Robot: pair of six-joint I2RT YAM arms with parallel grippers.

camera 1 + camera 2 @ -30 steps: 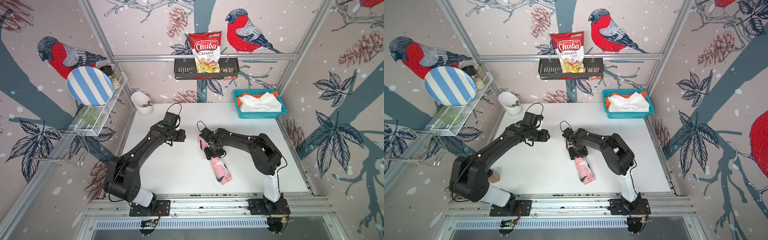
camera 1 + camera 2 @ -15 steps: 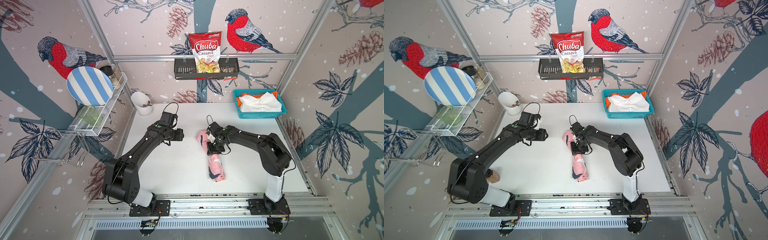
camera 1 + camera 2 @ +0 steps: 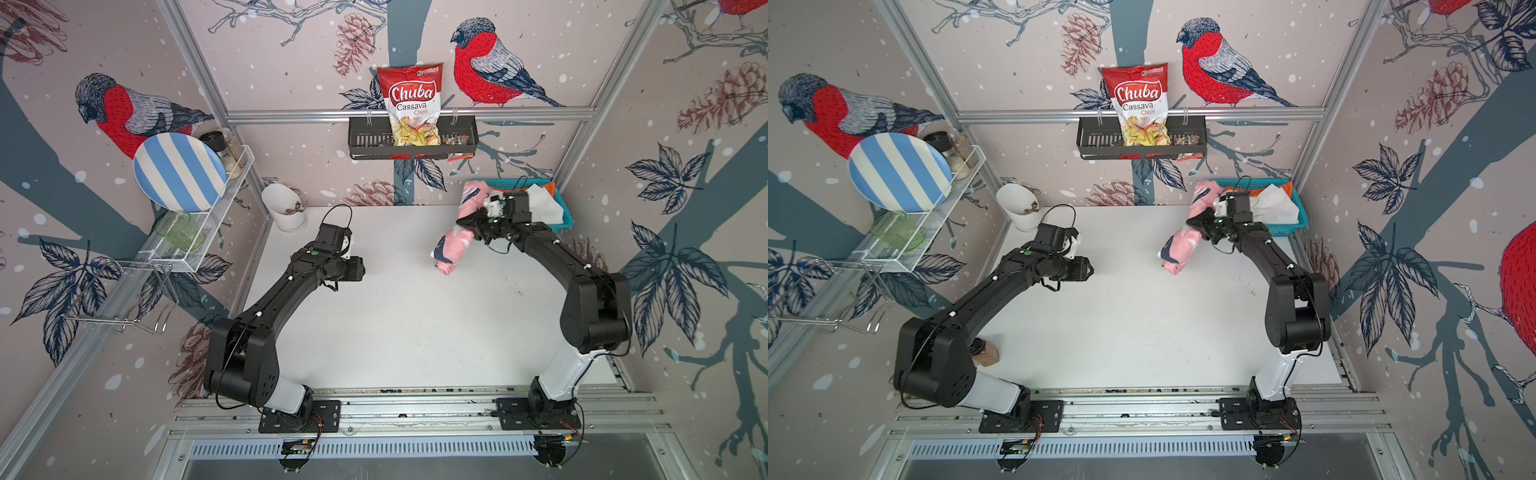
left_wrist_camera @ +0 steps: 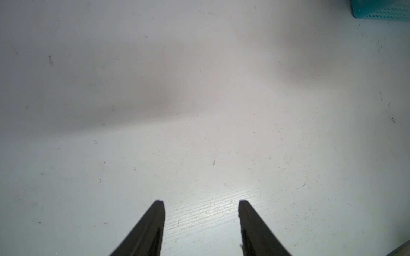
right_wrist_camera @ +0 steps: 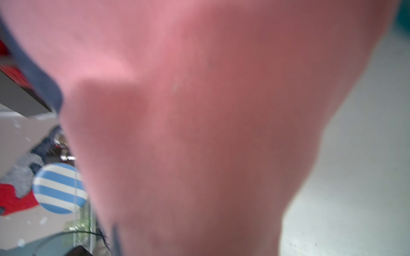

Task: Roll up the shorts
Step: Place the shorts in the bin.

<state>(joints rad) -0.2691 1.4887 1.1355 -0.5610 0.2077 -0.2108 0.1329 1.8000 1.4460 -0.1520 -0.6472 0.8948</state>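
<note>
Rolled pink shorts (image 3: 455, 243) gripped in the right fingers (image 3: 478, 226), raised near the far right corner of the bench (image 3: 415, 324).
The roll tilts beside the teal basket (image 3: 567, 220) holding white shorts (image 3: 540, 203) and orange shorts (image 3: 549, 188); left fingers (image 4: 153, 226) stand apart, empty, over bare bench.

A red Chuba chips bag (image 3: 409, 97) stands in a black slotted wall basket (image 3: 368, 143); a blue-and-white striped round plate (image 3: 178, 172) leans on a white wire shelf (image 3: 195, 253).

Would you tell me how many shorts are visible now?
3: the pink shorts in the right gripper near the teal basket; the white shorts and the orange shorts inside it. Others may hide beneath.
</note>
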